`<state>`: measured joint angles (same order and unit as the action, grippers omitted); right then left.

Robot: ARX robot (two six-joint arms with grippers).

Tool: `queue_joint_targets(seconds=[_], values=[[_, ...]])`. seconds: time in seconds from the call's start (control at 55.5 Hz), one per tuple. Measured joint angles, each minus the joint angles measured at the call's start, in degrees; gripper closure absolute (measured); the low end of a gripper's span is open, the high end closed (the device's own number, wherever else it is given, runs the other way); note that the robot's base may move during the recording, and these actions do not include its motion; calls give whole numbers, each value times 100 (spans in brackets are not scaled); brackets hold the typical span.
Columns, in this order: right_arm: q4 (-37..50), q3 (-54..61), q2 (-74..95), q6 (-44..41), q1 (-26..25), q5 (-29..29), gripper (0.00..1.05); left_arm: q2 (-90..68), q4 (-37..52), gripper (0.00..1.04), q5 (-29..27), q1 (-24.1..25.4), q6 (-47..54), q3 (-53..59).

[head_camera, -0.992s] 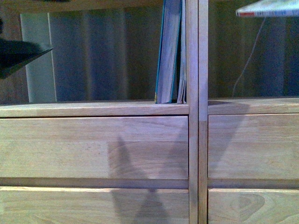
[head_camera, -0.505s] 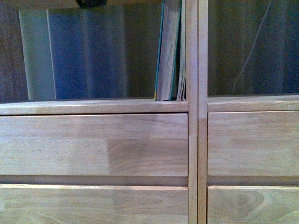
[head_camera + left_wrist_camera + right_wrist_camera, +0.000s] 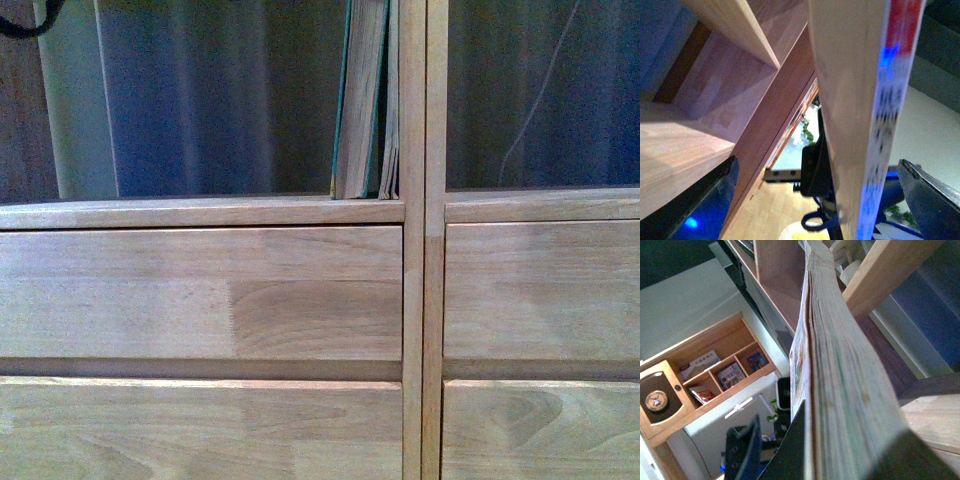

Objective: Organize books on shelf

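In the front view the shelf (image 3: 300, 290) fills the frame. A teal-covered book with cream pages (image 3: 360, 100) and thin pale booklets (image 3: 390, 120) stand upright against the divider (image 3: 415, 200); neither gripper shows there. In the right wrist view my right gripper (image 3: 840, 455) is shut on a book (image 3: 835, 365), page edges toward the camera, next to a shelf board (image 3: 890, 270). In the left wrist view my left gripper (image 3: 817, 200) is open, its dark fingers (image 3: 930, 200) wide apart. The slim book with the white spine and red marks (image 3: 890, 100) lies between them, untouched.
Four plain drawer fronts (image 3: 200, 290) sit below the open compartments. Shelf boards (image 3: 740, 30) run close to the left gripper. A dark cable or arm part (image 3: 25, 20) shows at the top left. A wall cabinet with a clock (image 3: 700, 385) is far behind.
The front view has shifted downward, so the shelf ledge sits higher in the frame. The book at the top right and the dark gripper at the left have left that view.
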<state>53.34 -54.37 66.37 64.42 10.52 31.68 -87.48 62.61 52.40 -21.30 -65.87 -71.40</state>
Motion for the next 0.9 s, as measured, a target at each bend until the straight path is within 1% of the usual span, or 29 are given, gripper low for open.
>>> queue_joint_targets(seconds=[0.144,0.162,0.307,0.433,0.577,0.613,0.703,0.721,0.739,0.775,0.793,0.829,0.902], values=[[-28,0,15,-87,129,-66,98,-111,-101,7,-170,17,17,-560],[-33,0,17,-94,142,-72,98,-136,-142,8,-195,17,28,-634],[-37,0,46,-122,208,-101,98,-195,-581,31,-361,-17,245,-949],[-13,0,61,-109,212,-101,98,-262,-745,49,-560,-92,479,-1038],[-9,11,57,-105,240,-94,98,-361,-752,70,-739,-144,608,-1075],[-7,22,55,-103,245,-94,98,-372,-739,74,-748,-146,614,-1075],[-9,76,26,-111,273,-98,98,-409,-667,87,-761,-146,597,-1075],[-13,79,26,-127,275,-101,97,-413,-658,89,-763,-149,588,-1075],[-33,87,26,-127,275,-103,93,-413,-632,92,-765,-149,557,-1075],[-68,101,26,-120,278,-101,89,-413,-603,94,-758,-153,531,-1075],[-94,116,26,-122,280,-98,86,-413,-570,96,-761,-153,520,-1075],[-98,136,24,-109,282,-96,82,-413,-533,97,-767,-155,514,-1075],[-101,177,9,-105,304,-68,70,-413,-448,98,-868,-146,494,-1075]])
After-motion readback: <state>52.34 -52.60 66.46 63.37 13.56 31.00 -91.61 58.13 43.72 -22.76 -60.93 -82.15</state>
